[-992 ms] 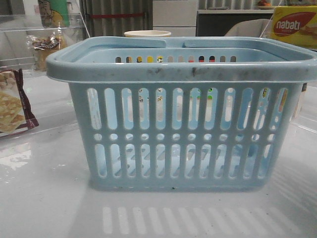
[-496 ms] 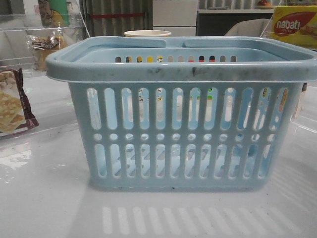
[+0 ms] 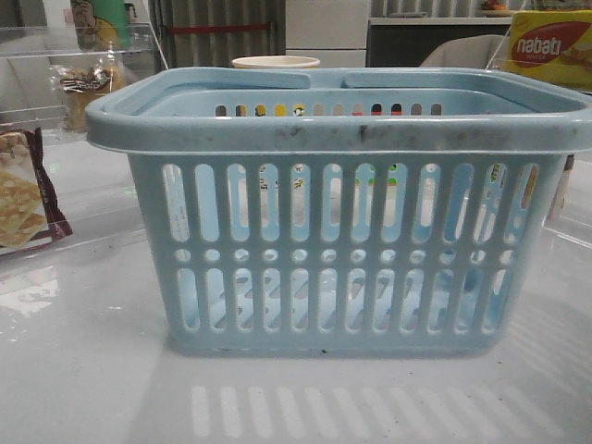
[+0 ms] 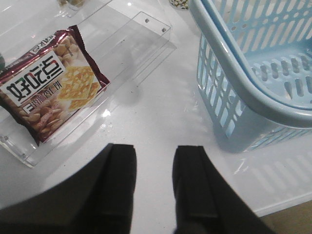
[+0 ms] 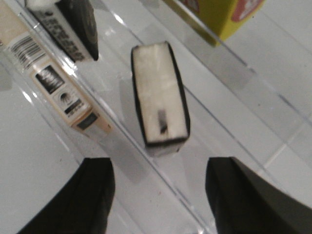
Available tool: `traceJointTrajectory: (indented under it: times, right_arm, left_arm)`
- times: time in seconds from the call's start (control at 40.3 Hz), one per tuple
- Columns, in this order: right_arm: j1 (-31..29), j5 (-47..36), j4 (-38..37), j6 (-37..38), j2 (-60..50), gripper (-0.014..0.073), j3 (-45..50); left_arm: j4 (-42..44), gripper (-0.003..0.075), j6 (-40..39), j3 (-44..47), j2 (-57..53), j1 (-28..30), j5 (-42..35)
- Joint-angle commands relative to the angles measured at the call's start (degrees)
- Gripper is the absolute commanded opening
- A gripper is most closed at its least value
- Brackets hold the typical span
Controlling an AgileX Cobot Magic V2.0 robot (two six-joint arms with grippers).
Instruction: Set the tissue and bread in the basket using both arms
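Note:
The light blue basket fills the middle of the front view, and its corner shows in the left wrist view. The bread lies in its clear packet at the far back left. The tissue, a small pack with a white face and black edges, sits in a clear tray. My right gripper is open above it, a little short of it. My left gripper is open and empty over bare table, between the cracker packet and the basket. Neither gripper shows in the front view.
A maroon-edged cracker packet lies in a clear acrylic tray left of the basket. A yellow and red wafer box stands at the back right. A cream box with a barcode and a black pack lie beside the tissue.

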Motion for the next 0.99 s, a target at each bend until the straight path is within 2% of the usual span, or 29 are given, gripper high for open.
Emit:
traceJointTrajectory:
  times: [0.0, 0.099, 0.273, 0.347, 0.546, 0.695, 0.967]
  right_arm:
    - [-0.2, -7.1, 0.0, -0.1, 0.1, 0.0519, -3.3]
    - [-0.2, -11.3, 0.0, -0.1, 1.8, 0.0490, -3.3]
    - [-0.2, -14.5, 0.0, -0.1, 1.9, 0.0241, -3.3]
    - [0.0, -13.6, 0.2, -0.1, 1.0, 0.0199, -3.3]
    - [2.9, -8.0, 0.5, -0.1, -5.8, 0.0198, -3.3]
    - [7.6, -2.1, 0.5, -0.1, -13.1, 0.0198, -3.3]
    - [22.5, 6.6, 5.1, -0.1, -21.8, 0.0198, -3.3]
  left_arm:
    - [-0.5, 0.0227, 0.0, -1.6, 0.1, -0.5, -4.3]
    - [-0.5, 0.0197, 0.0, -1.6, 0.1, -0.5, -4.3]
    - [-0.5, 0.0159, 0.0, -1.6, 0.1, -0.5, -4.3]
    - [-0.5, 0.0141, 0.0, -1.6, 0.1, -0.5, -4.3]
    - [-0.5, 0.0093, 0.0, -1.6, 0.1, -0.5, -4.3]
    - [-0.5, 0.0091, 0.0, -1.6, 0.1, -0.5, -4.3]
    - [-0.5, 0.0091, 0.0, -1.6, 0.1, -0.5, -4.3]
